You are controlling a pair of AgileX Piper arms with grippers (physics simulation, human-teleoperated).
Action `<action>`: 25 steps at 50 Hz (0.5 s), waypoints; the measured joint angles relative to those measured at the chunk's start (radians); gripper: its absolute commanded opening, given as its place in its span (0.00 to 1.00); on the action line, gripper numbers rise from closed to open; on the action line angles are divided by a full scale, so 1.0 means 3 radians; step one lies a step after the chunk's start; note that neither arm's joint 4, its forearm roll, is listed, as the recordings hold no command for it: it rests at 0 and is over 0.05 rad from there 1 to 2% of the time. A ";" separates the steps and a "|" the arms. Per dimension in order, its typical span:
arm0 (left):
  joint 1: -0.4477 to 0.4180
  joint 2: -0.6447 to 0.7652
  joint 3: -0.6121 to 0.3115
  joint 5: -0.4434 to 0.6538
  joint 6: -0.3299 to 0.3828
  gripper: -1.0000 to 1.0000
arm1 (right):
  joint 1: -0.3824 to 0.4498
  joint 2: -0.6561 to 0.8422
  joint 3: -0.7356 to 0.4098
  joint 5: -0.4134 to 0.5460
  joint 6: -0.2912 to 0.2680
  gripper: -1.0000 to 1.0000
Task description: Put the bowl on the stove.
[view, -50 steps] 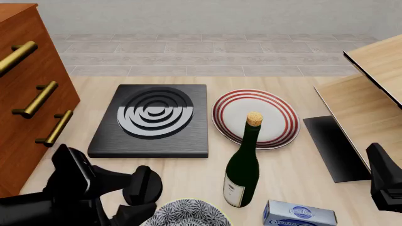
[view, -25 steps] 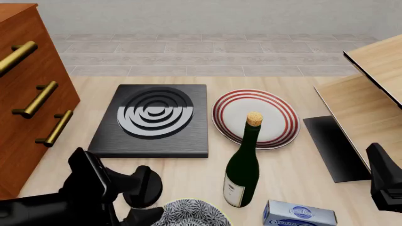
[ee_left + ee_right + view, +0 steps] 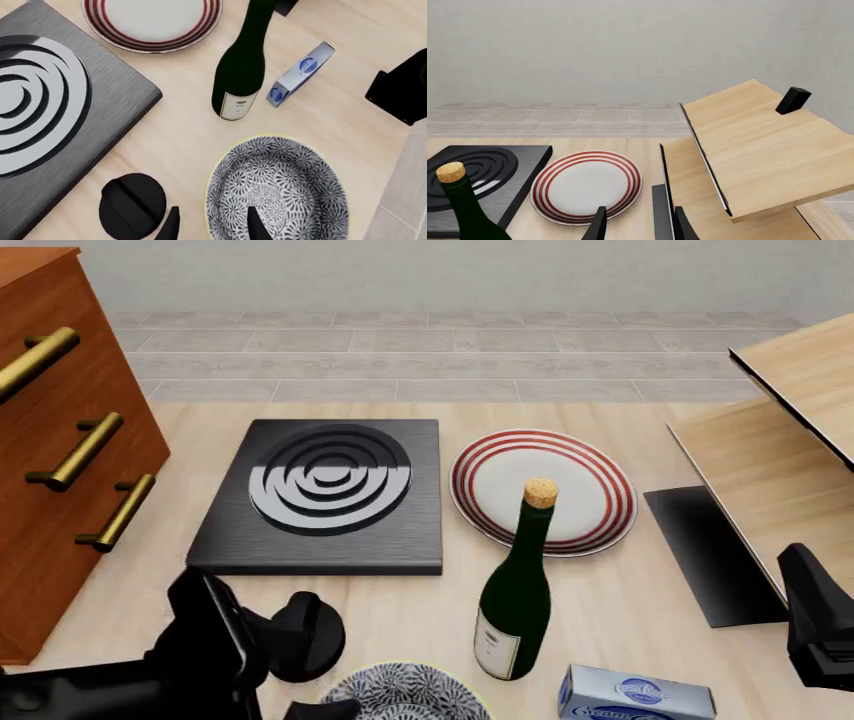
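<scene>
Front view: the table (image 3: pixel 641 620) is pale wood with a fine straight grain. The bowl (image 3: pixel 396 693) sits at its near edge, left of centre, cut off by the frame. Round and deep, it has a dense dark-and-white floral print and a thin yellow-green rim.

Left wrist view: the left gripper (image 3: pixel 212 226) straddles the rim of the bowl (image 3: pixel 277 192). One matte black finger (image 3: pixel 257 226) sits inside and the other outside the wall, with the jaws spread and a gap to the wall on each side. Contact cannot be confirmed, as the fingertips run out of frame.

The stove (image 3: pixel 320 495) is a flat black square slab with a brushed surface and one burner of concentric black and silver rings. It lies farther back toward the table's left side, well apart from the bowl. A round black puck-like object (image 3: pixel 304 637) stands between the stove's near edge and the bowl.

A glossy dark green bottle (image 3: pixel 515 600) with a cork stopper and white label stands upright, right of the bowl. Beyond it lies a flat white plate (image 3: pixel 543 490) with red rings. A small blue-and-white box (image 3: pixel 635 695) lies at the near edge, right of the bottle. A thin dark panel (image 3: pixel 707 550) lies flat near the right edge.

Right wrist view: the right gripper (image 3: pixel 635 225) has its fingers parted, holding nothing.
</scene>
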 measured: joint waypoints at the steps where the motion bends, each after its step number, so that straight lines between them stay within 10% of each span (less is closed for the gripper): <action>1: 0.0000 0.0012 0.0002 -0.0011 0.0003 1.00 | 0.0000 0.0000 0.0000 0.0000 0.0000 1.00; 25: 0.0065 0.0310 0.0070 -0.0314 0.0130 1.00 | 0.0000 0.0000 0.0000 0.0000 0.0000 1.00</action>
